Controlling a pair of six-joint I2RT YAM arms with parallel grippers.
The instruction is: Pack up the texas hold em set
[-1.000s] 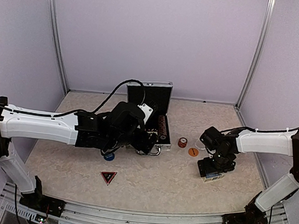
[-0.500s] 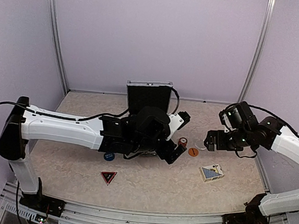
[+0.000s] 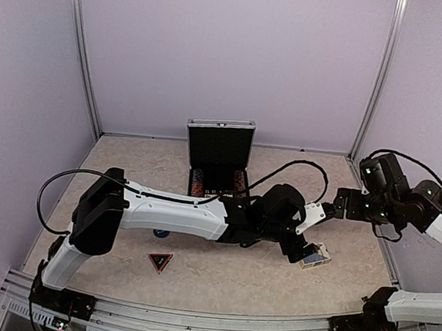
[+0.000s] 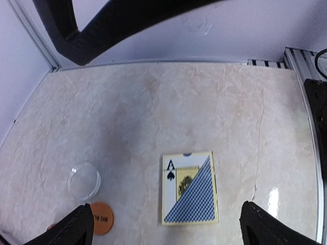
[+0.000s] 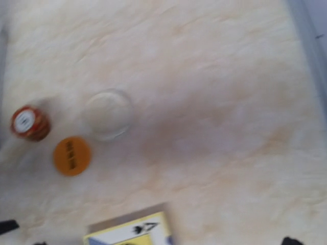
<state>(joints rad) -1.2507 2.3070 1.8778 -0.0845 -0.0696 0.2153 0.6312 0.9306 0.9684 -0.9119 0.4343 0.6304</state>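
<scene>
Left end effector point(image 4: 169, 228) is hovering spread wide above the blue card deck point(image 4: 189, 189) on the tabletop point(image 4: 127, 102), near right. Right end effector point(image 3: 341, 204) is hanging spread, empty. Open case point(image 3: 220, 146), far centre, is holding orange-red chips point(image 3: 197, 183).

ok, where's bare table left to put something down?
Free: back-left, between the case and the left wall; front centre, between the red triangle and the card deck. Crowded: right of the case, where chip stack, orange button, clear disc and deck sit under the left arm.
</scene>
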